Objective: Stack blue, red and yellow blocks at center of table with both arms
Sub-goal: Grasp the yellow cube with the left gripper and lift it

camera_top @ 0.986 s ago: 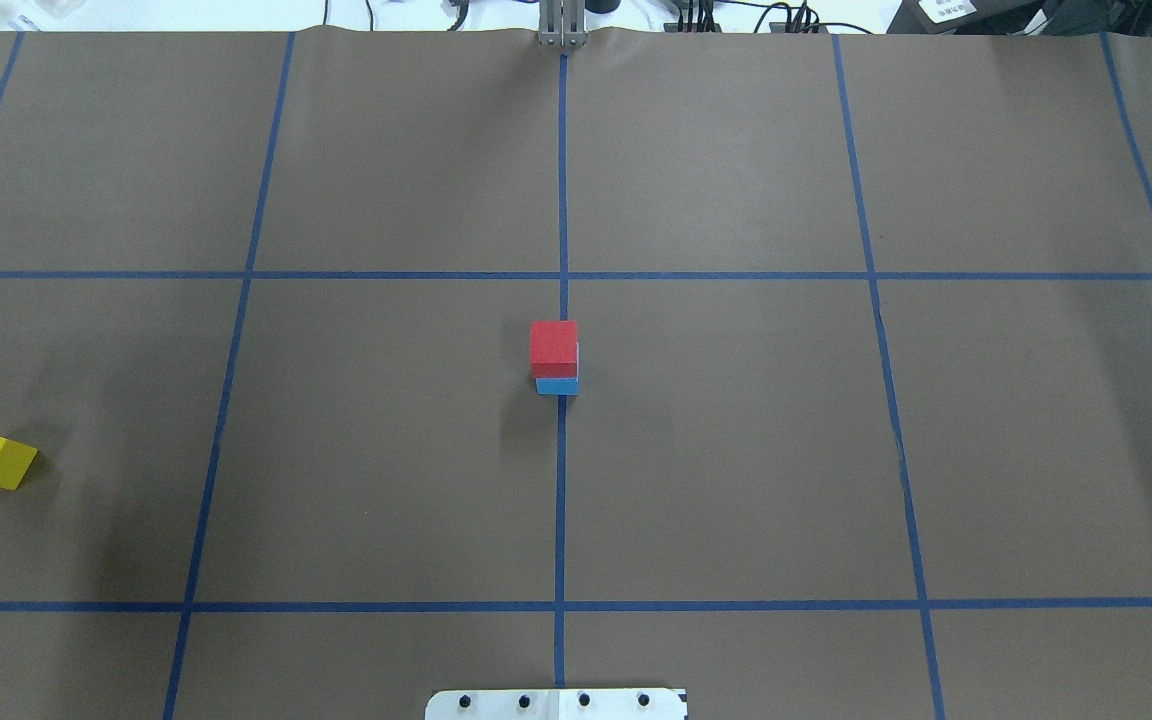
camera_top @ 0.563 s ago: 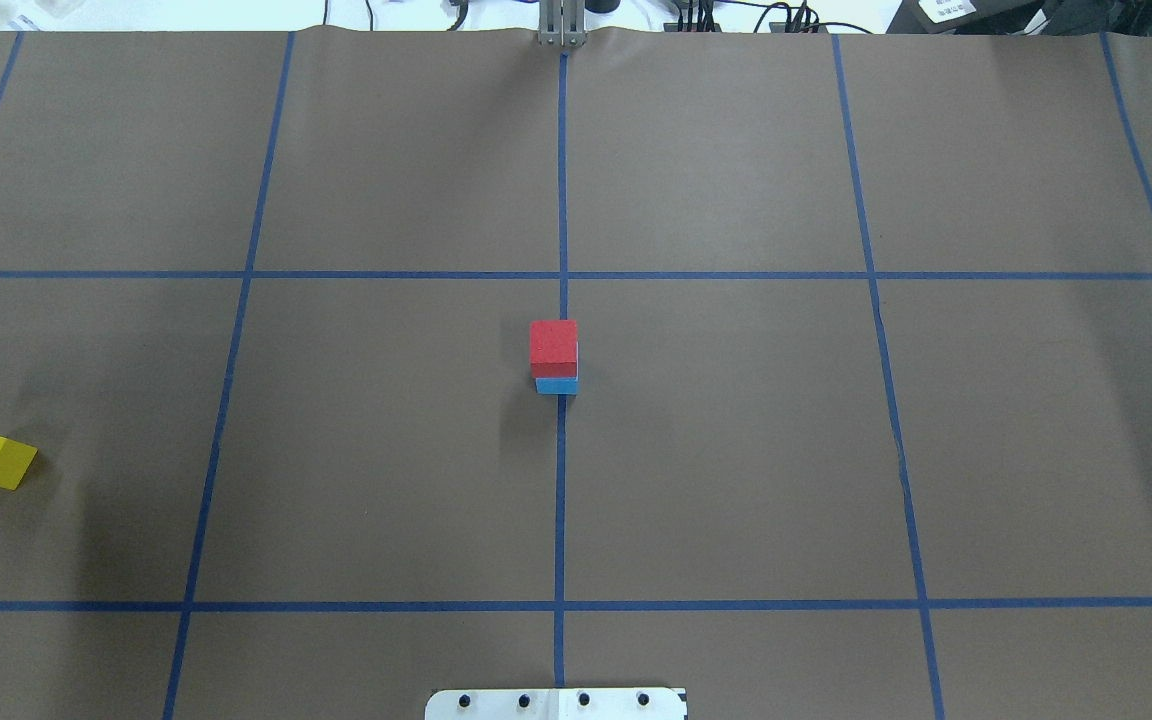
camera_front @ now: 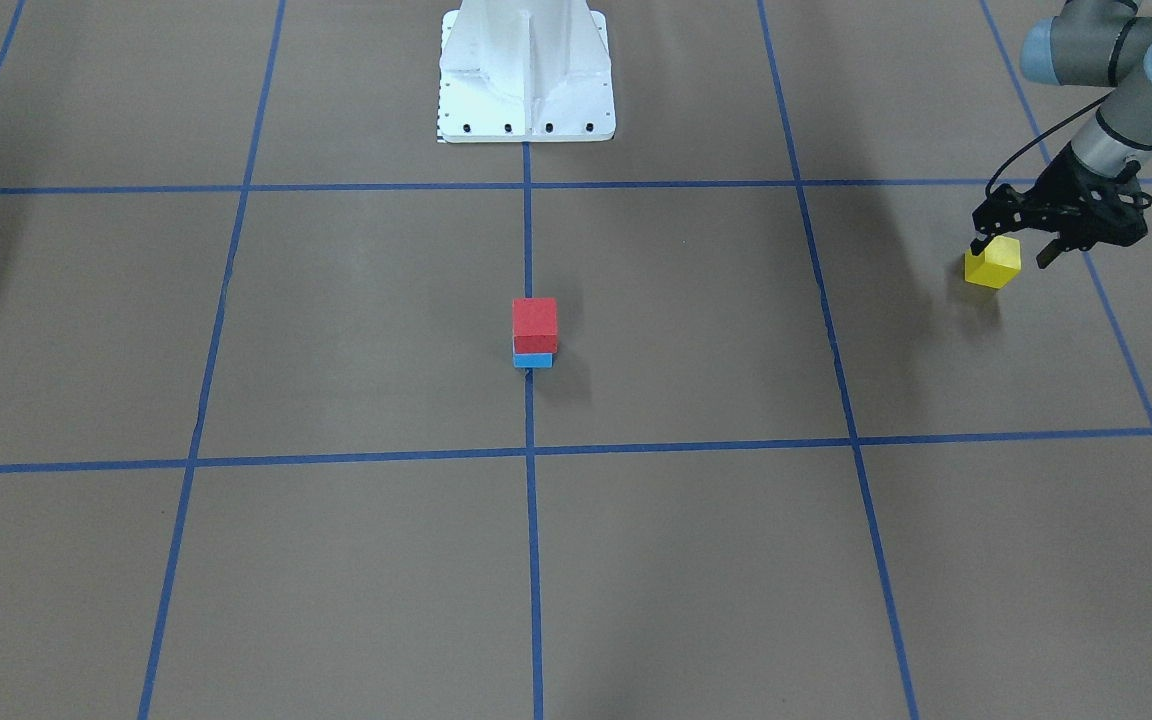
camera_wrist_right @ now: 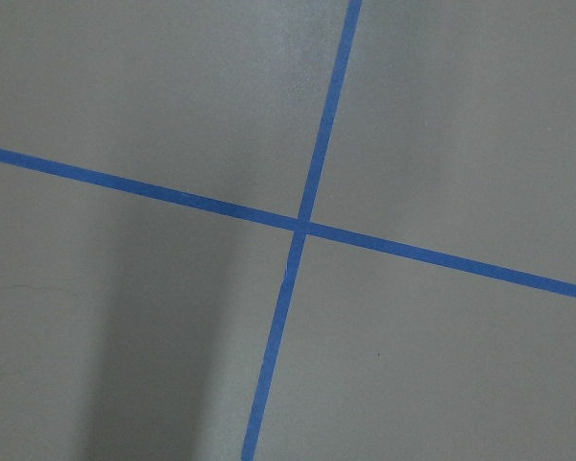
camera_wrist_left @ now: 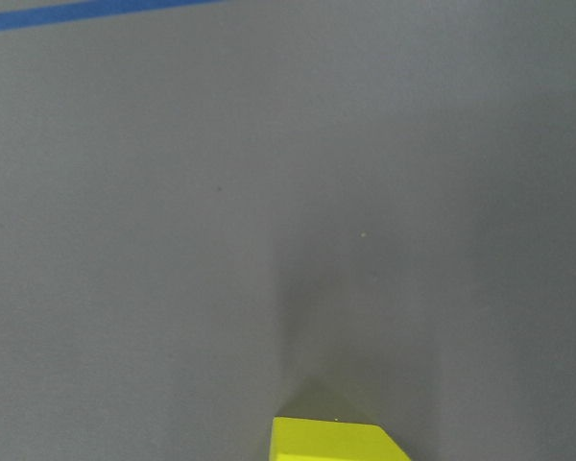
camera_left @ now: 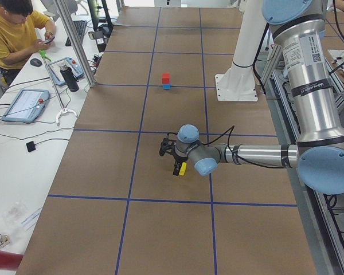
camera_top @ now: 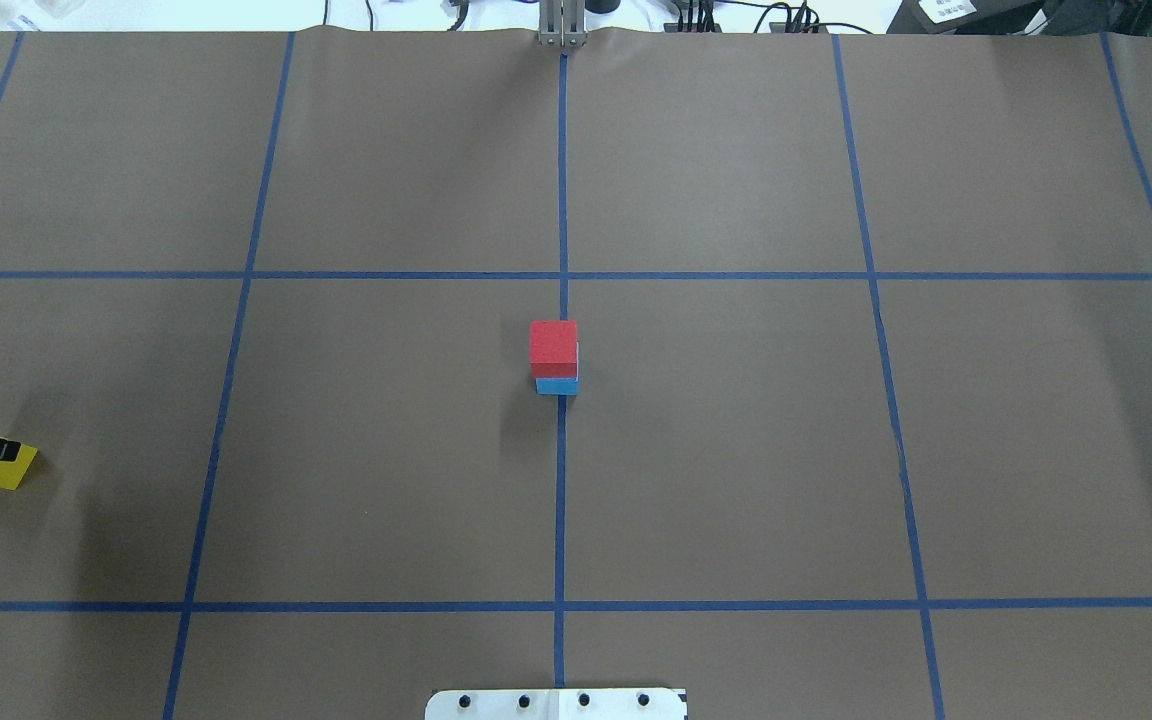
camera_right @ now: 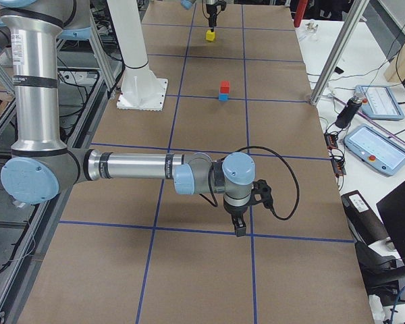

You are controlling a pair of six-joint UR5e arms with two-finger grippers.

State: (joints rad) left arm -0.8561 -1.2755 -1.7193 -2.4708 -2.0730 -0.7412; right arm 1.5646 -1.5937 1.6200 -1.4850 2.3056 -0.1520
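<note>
Yellow block point(camera_front: 993, 263) beneath the left hand point(camera_front: 1010, 252), far out on the robot's left side of the bench point(camera_front: 236, 330) and well apart from the centre. By its look the block is a small rigid cube, probably light, with a matt painted skin. It should neither yield nor crack under a firm pinch, and its flat faces should give fair friction. The sensible hold is on 2 opposite upright faces, about mid-height, with the fingers laid flat against them. The cube sits turned at an angle to the blue tape lines point(camera_front: 526, 230), so a hold that is not square to the faces could catch a corner and twist it. The left hand is spread wide, 1 finger on each side of the cube and low about its top; whether either finger touches cannot be told. The cube is plain bright yellow with crisp edges, no markings and a top face paler than its sides, and it looks close in size to the red block point(camera_front: 534, 320). That block rests on the blue block point(camera_front: 533, 360) at the centre, on the middle tape line. The right hand point(camera_right: 237, 226) hangs well above the bench on the robot's right; its spread cannot be told.
</note>
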